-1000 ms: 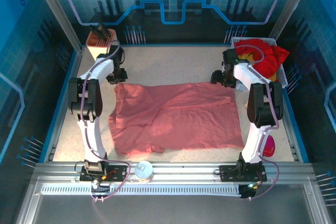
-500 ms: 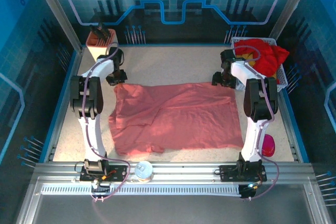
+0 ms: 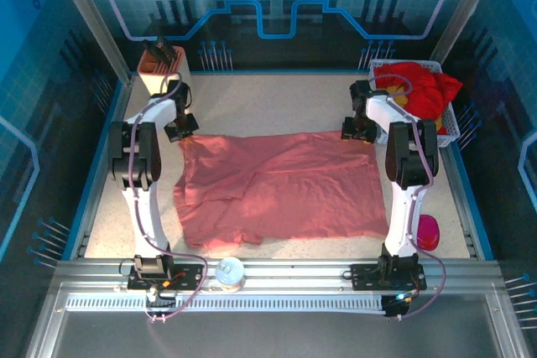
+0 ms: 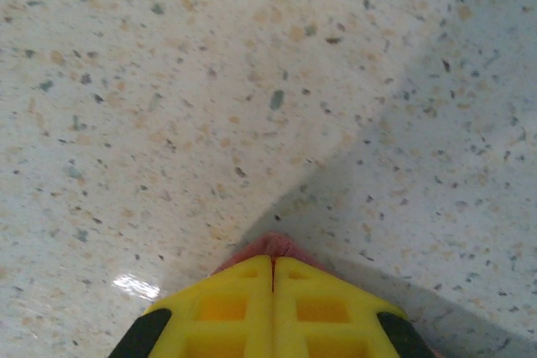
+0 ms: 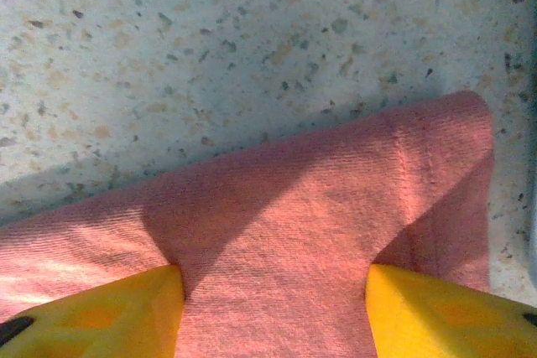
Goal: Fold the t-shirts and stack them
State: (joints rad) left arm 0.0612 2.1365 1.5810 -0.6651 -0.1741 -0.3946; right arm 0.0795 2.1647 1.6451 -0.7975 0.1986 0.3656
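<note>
From above, the left arm rises from its base at the bottom left of the frame and folds forward. The left gripper (image 3: pixel 181 128) is down at the upper left corner of the salmon-pink t-shirt (image 3: pixel 285 186). The right arm mirrors it from the bottom right, with the right gripper (image 3: pixel 357 128) at the shirt's upper right corner. The shirt lies spread across the middle of the speckled surface (image 3: pixel 268 94), rumpled along its left side.

In the upper right corner stands a white mesh basket (image 3: pixel 451 123) heaped with a red t-shirt (image 3: pixel 419 90) that spills over its rim. In the upper left a tan holder (image 3: pixel 156 77) carries some dark upright things I cannot make out. A pink round object (image 3: pixel 429 232) sits by the right arm at the lower right. A small whitish round thing (image 3: pixel 229 272) rests on the rail between the bases.

At the left wrist, the left gripper (image 4: pixel 273 264) sits at the bottom of the frame. Its yellow jaws are pressed tight together, and a small lip of the pink t-shirt (image 4: pixel 270 246) is pinched out beyond them. Bare surface (image 4: pixel 252 81) lies above.

At the right wrist, the right gripper (image 5: pixel 273 278) has its yellow jaws standing well apart in the two lower corners. The pink t-shirt (image 5: pixel 294 207) lies between them, unclamped, and its folded corner reaches toward the upper right. The surface (image 5: pixel 210 39) lies above it.
</note>
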